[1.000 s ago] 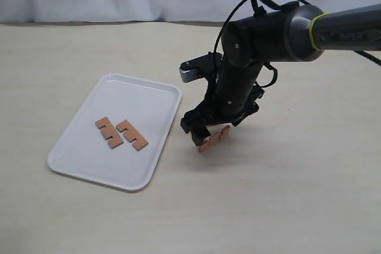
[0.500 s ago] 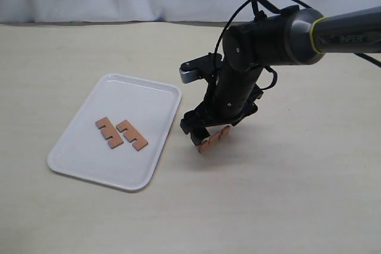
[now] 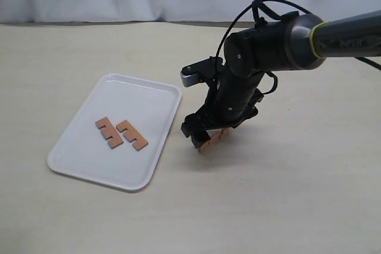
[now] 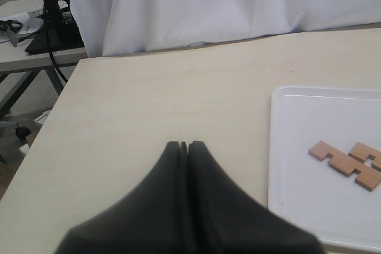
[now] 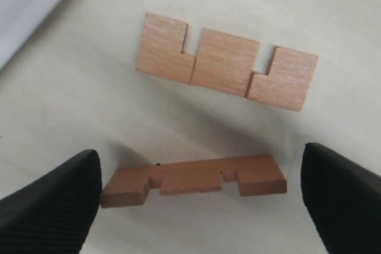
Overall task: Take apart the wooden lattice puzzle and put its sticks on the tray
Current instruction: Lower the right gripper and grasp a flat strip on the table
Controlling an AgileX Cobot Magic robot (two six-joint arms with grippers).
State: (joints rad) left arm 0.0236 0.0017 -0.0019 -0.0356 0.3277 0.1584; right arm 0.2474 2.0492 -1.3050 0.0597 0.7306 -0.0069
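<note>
Tray (image 3: 77,147). Just beside tray, right gripper (image 3: 201,138), jaws wide apart, empty. Left gripper (image 4: 184,145) pressed together. On tray, two sticks (image 3: 132,135); beside tray, between right jaws, edge-standing stick (image 5: 193,181), flat stick (image 5: 225,62) close by. Best centred, closed squarely on stick ends.

Two sticks (image 3: 132,135) on tray (image 3: 132,95), two beside

The sticks (image 5: 225,62) are matt reddish wood with fine grain. The tray (image 3: 77,144) looks smooth, glossy white plastic; the table (image 3: 286,206) is matt
</note>
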